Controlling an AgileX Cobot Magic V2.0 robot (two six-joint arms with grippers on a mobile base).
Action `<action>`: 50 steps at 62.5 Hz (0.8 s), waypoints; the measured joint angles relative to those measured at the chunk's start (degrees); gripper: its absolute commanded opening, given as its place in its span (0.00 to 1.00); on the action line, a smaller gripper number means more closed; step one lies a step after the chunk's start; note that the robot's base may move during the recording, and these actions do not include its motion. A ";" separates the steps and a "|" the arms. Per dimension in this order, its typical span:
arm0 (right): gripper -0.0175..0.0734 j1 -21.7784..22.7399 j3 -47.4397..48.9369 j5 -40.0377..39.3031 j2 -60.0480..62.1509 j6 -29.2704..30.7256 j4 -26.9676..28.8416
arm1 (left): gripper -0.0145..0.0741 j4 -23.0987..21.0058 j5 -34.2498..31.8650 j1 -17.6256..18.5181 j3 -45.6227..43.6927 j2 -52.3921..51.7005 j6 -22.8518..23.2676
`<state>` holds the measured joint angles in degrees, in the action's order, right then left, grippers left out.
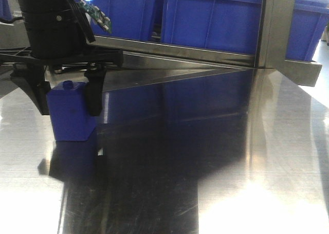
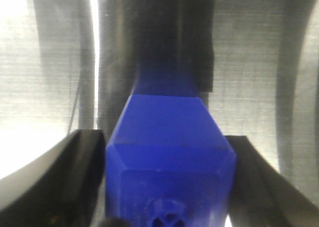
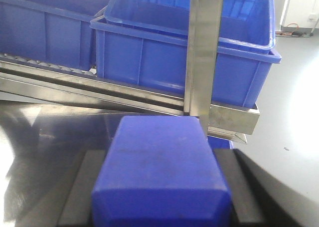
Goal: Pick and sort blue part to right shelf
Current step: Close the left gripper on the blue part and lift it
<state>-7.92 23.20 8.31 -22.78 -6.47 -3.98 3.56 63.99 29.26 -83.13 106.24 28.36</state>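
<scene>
Jaws clamped on two blue parts (image 1: 69, 113) (image 3: 162, 172), one per arm; at least three blue bins (image 3: 45, 32) (image 3: 164, 62).

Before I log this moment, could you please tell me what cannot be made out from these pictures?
Blue bins: the front and right wrist views show only their walls, which hide any contents.
Right gripper: outside the front view; in its wrist view the second blue part hides where it is gripped.
Left gripper: its wrist view is blurred, so the outlines of its jaws are unclear there.
</scene>
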 measured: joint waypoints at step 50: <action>0.60 0.00 0.00 0.00 0.00 0.00 0.00 | 0.54 -2.46 0.00 1.19 0.29 -6.18 -7.87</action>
<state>-7.92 23.20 8.31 -22.78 -6.47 -3.98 1.10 63.99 30.45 -82.84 100.06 20.49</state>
